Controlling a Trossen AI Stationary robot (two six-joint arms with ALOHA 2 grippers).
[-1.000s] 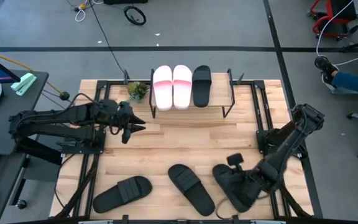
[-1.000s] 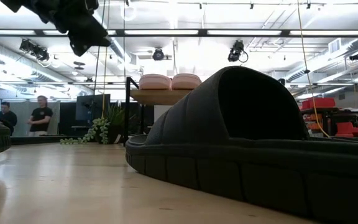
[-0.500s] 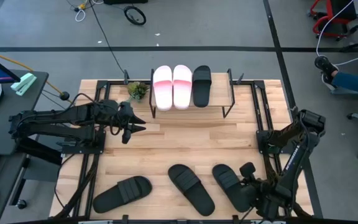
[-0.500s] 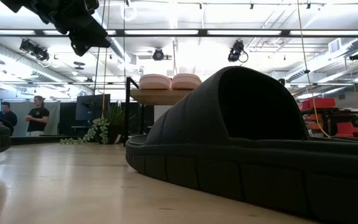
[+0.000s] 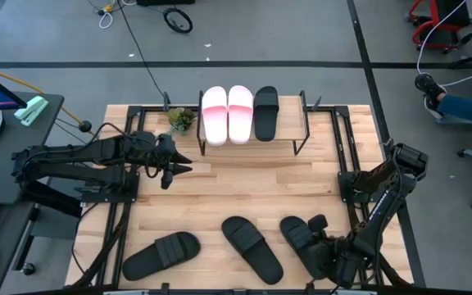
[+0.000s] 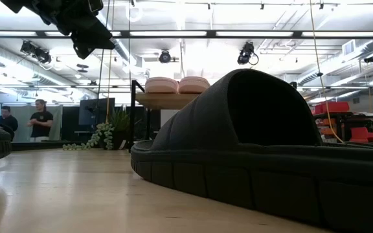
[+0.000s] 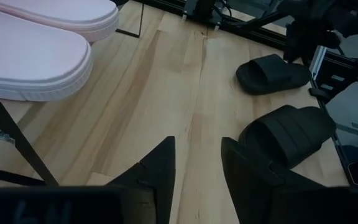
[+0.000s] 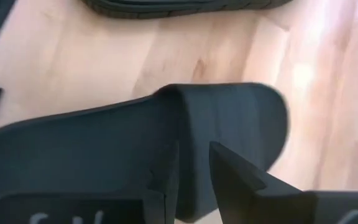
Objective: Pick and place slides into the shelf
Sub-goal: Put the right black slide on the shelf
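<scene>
The shelf [image 5: 301,123] stands at the table's far side and carries two pale pink slides [image 5: 227,114] and one black slide [image 5: 265,112] on its plank. Three black slides lie flat on the table near its near edge: left [image 5: 161,252], middle [image 5: 252,249] and right [image 5: 300,240]. My right gripper [image 5: 315,224] hangs low over the right slide [image 8: 229,124], its fingers a narrow gap apart [image 8: 194,165], either side of the strap's edge [image 8: 180,118]. My left gripper [image 5: 185,167] waits open [image 7: 197,162] above the table, left of the shelf. My right gripper comes at the right black slide from above, one finger [image 8: 166,168] over the footbed side of the strap's edge and the other finger [image 8: 229,174] over the strap. I cannot tell whether they touch it. The slide lies flat on the table.
A small potted plant [image 5: 180,120] stands by the shelf's left end. Black frame rails [image 5: 121,238] run along the table's left and right sides. Bare wood [image 5: 252,184] lies between the shelf and the slides. People stand far behind the table [image 6: 41,120].
My right arm has drawn back toward the table's near edge and a little to the right, covering some of the right black slide's near part; its gripper has come down lower over that slide. The slide itself has stayed where it was.
</scene>
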